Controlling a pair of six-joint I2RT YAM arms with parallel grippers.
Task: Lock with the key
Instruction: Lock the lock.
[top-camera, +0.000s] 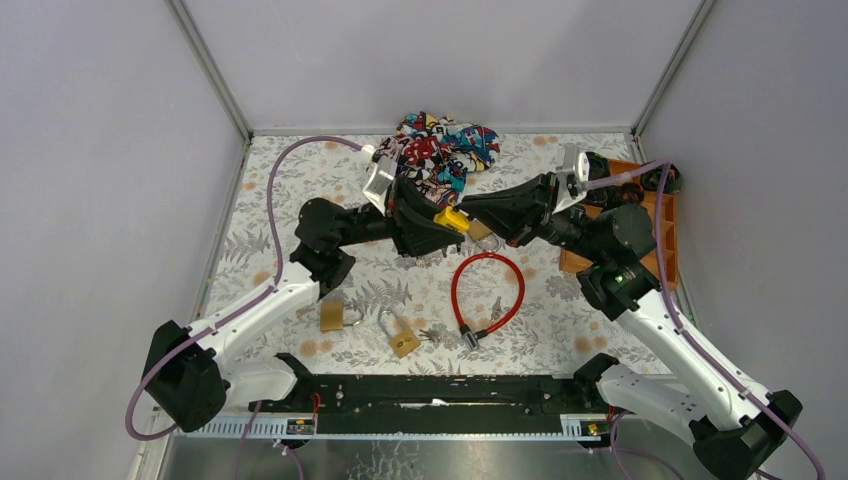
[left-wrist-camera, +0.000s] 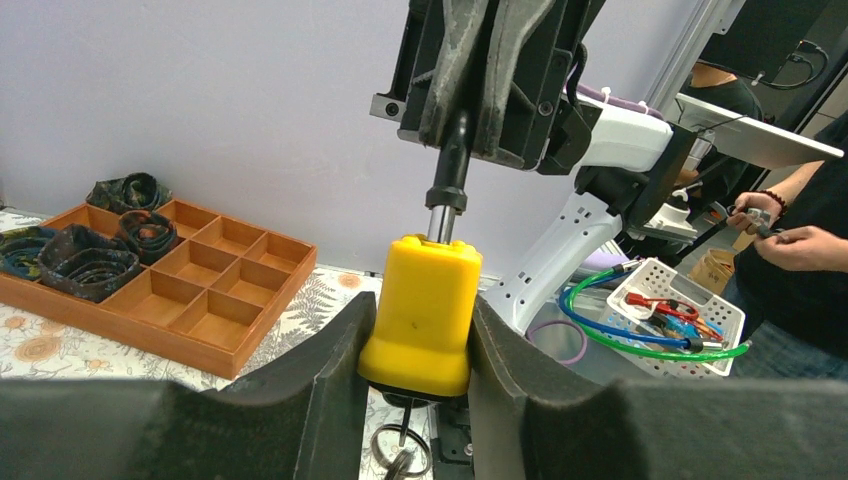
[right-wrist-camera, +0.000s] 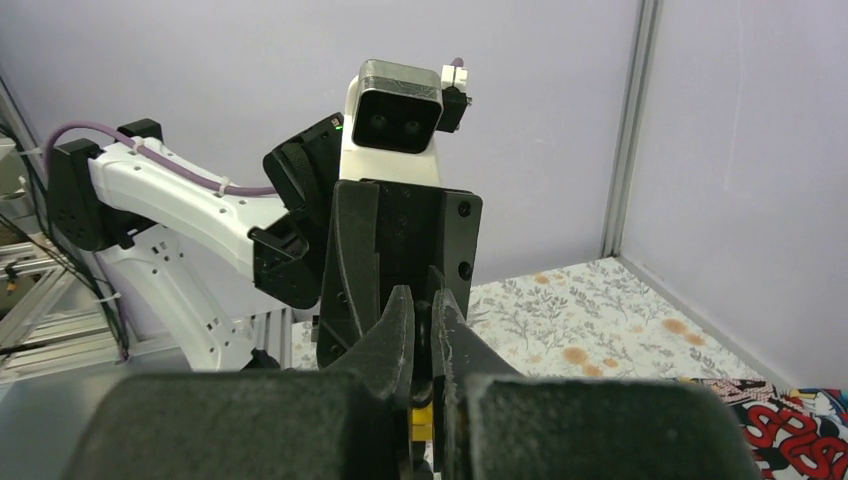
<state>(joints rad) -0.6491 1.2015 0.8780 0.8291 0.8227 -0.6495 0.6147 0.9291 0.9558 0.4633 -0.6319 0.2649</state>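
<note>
A yellow padlock (left-wrist-camera: 425, 310) is held upright above the table, and my left gripper (left-wrist-camera: 420, 308) is shut on its body, one finger on each side. Its key (left-wrist-camera: 405, 438) sticks out of the underside with key rings hanging from it. A silver and black shackle (left-wrist-camera: 447, 190) rises from the lock's top into my right gripper (left-wrist-camera: 462, 110), which is shut on it. In the right wrist view that gripper (right-wrist-camera: 425, 312) pinches the black shackle, with a strip of yellow lock (right-wrist-camera: 421, 420) below. From above, the lock (top-camera: 452, 220) sits between both grippers at mid-table.
Two brass padlocks (top-camera: 335, 316) (top-camera: 402, 340) and a red cable lock (top-camera: 488, 290) lie on the near half of the floral table. A wooden compartment tray (top-camera: 665, 240) stands at the right edge. A patterned cloth (top-camera: 440, 150) lies at the back.
</note>
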